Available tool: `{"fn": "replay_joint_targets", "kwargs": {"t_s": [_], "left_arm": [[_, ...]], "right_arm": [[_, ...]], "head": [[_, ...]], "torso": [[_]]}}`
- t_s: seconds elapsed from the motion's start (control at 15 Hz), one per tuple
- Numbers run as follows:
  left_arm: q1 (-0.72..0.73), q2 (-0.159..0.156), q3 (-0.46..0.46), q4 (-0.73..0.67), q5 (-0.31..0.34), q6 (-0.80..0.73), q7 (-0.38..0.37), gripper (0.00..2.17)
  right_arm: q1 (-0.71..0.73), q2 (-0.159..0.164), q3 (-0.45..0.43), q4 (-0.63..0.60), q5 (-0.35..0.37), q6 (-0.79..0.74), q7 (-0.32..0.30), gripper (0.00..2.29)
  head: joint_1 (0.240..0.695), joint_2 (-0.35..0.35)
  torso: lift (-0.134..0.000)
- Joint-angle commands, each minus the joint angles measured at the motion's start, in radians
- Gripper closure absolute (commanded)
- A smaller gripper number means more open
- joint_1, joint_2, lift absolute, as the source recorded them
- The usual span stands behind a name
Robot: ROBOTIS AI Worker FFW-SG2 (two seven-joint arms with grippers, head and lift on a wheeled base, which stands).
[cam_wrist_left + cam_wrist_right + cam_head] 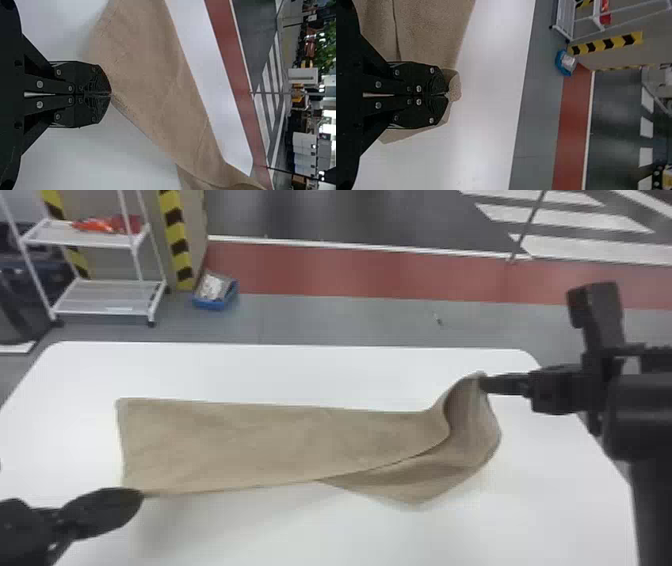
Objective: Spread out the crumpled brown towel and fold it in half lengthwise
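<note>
The brown towel [280,440] lies as a long strip across the white table, its right end lifted and curled over, with a lower layer showing beneath. At its near left corner, my left gripper [139,494] is shut on the towel. The left wrist view has that gripper [111,94] with both fingertips together on a corner of the towel [150,79]. My right gripper [482,382] holds the raised far right corner. In the right wrist view, the gripper [447,95] is shut with a bit of towel [455,88] poking out past its tips.
The white table [310,375] has rounded far corners. Beyond it on the floor stand a white shelf rack [107,290] and a blue bin [215,295], with a yellow-and-black striped post [176,240] beside them.
</note>
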Motion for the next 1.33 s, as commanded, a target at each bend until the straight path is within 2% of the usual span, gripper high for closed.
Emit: {"fn": "replay_joint_targets", "kwargs": {"t_s": [0.0,0.13,0.27,0.4,0.53,0.73,0.8,0.93,1.07,1.13,1.2,1.27], "left_arm": [[-0.111,0.000,0.032,-0.053,0.008,0.153,-0.008,1.55],[-0.236,0.000,0.026,-0.051,-0.009,0.245,-0.005,1.55],[-0.389,0.012,-0.011,0.007,-0.047,0.344,0.006,1.55],[-0.533,0.027,-0.040,0.115,-0.077,0.383,0.011,1.55],[-0.680,0.054,-0.068,0.259,-0.101,0.383,0.040,1.55],[-0.868,0.092,-0.117,0.467,-0.129,0.380,0.095,1.55],[-0.935,0.097,-0.135,0.546,-0.143,0.356,0.115,1.55],[-1.069,0.104,-0.178,0.707,-0.144,0.325,0.172,1.55],[-1.194,0.090,-0.232,0.880,-0.149,0.233,0.223,1.55],[-1.239,0.084,-0.246,0.935,-0.152,0.209,0.247,1.55],[-1.288,0.067,-0.249,1.007,-0.150,0.153,0.265,1.55],[-1.334,0.051,-0.252,1.076,-0.153,0.101,0.285,1.55]], "right_arm": [[0.031,-0.056,-0.022,-0.007,-0.013,-0.216,0.056,1.63],[0.037,-0.103,-0.033,0.016,-0.010,-0.366,0.162,1.63],[0.032,-0.172,-0.012,0.051,0.026,-0.449,0.274,1.63],[0.000,-0.215,0.030,0.102,0.096,-0.486,0.306,1.63],[-0.053,-0.240,0.039,0.192,0.153,-0.532,0.316,1.63],[-0.182,-0.247,0.039,0.407,0.197,-0.603,0.305,1.63],[-0.216,-0.247,0.041,0.464,0.204,-0.627,0.283,1.63],[-0.281,-0.240,0.070,0.548,0.217,-0.630,0.219,1.63],[-0.359,-0.220,0.116,0.613,0.225,-0.624,0.147,1.63],[-0.393,-0.198,0.130,0.640,0.237,-0.618,0.119,1.63],[-0.439,-0.183,0.153,0.674,0.237,-0.603,0.066,1.63],[-0.492,-0.152,0.166,0.722,0.250,-0.584,0.021,1.63]], "head": [[0.695,-0.109],[0.695,-0.071],[0.695,-0.052],[0.695,-0.042],[0.673,-0.049],[0.622,-0.062],[0.591,-0.070],[0.563,-0.080],[0.533,-0.085],[0.501,-0.089],[0.483,-0.089],[0.463,-0.090]], "torso": [[-0.124],[-0.124],[-0.124],[-0.124],[-0.124],[-0.124],[-0.124],[-0.124],[-0.124],[-0.124],[-0.124],[-0.124]]}}
